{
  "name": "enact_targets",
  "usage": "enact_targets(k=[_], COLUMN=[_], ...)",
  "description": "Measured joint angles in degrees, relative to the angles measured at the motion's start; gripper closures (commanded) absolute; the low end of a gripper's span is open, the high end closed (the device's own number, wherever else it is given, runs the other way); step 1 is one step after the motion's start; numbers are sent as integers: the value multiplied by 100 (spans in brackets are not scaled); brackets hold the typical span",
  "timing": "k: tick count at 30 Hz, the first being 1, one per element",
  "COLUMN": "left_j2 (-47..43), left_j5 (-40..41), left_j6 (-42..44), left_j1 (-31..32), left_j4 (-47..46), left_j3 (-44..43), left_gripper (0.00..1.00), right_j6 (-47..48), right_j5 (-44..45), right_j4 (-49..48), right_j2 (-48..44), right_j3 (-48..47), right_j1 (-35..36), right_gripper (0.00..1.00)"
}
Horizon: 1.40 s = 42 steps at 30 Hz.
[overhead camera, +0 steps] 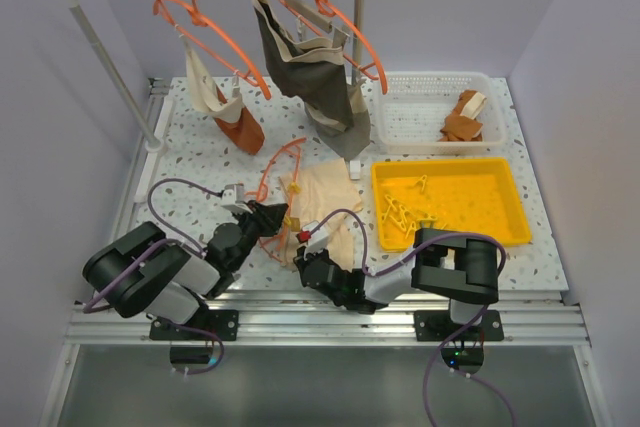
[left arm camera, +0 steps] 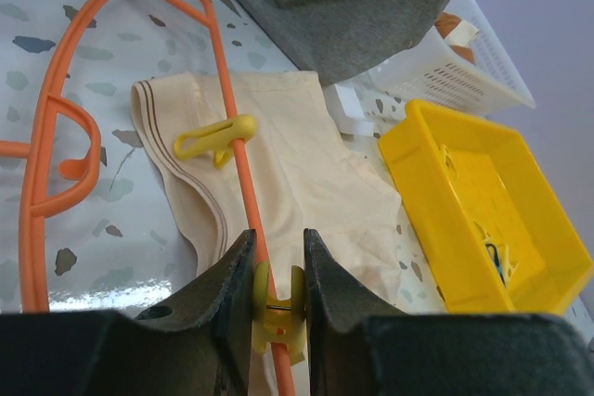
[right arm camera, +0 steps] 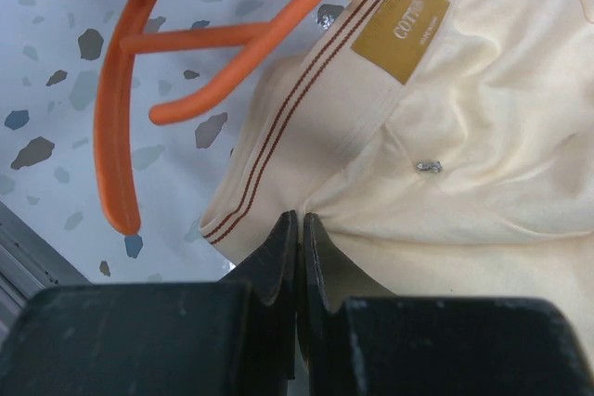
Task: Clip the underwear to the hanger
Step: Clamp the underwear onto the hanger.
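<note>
Shows as a white table flecked grey and brown, bearing up front the cream underwear spread flat, the orange hanger lying partly across it and partly on bare top, a yellow tray at right, a white basket behind that, and a rack's feet at left.

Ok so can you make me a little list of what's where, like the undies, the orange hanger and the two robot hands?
underwear: cream, spread on the table under the hanger's bar
hanger: orange, lying on the table, its bar across the underwear
far clip: yellow, on the hanger bar over the waistband
left gripper: closed on the near clip, also yellow, on the same bar
right gripper: shut, seems to pinch the underwear's edge
yellow tray: right of the underwear, holds more yellow clips
</note>
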<state>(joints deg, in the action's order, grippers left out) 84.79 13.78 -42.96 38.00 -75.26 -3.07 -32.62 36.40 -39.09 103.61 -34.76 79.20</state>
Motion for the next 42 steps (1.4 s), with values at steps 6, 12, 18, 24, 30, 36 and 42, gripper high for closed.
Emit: enact_targets(k=[6,12,18,24,30,36,42], left_j2=[-210,37,302,247,247,356,404], left_j5=[24,-35,-76,-114,-225,-356,-466], left_j6=[2,-4,-79,-101,-179,-317,-407], left_j1=[0,0,0,0,0,-2,-2], left_j4=[-7,-15,11,4,0,0,-2], left_j3=[0,0,0,0,0,0,0], left_gripper=[100,100,100,100,100,100,100], right_j6=[0,0,2,4,9,26,109], right_j5=[2,2,2,-2,-2,-9,-42], right_j4=[9,17,15,15,15,15,15], right_j2=[-7,-15,-15,-15,-15,-15,-15], right_j3=[0,0,0,0,0,0,-4], right_j1=[2,2,2,2,2,2,2], right_gripper=[100,100,100,100,100,100,100])
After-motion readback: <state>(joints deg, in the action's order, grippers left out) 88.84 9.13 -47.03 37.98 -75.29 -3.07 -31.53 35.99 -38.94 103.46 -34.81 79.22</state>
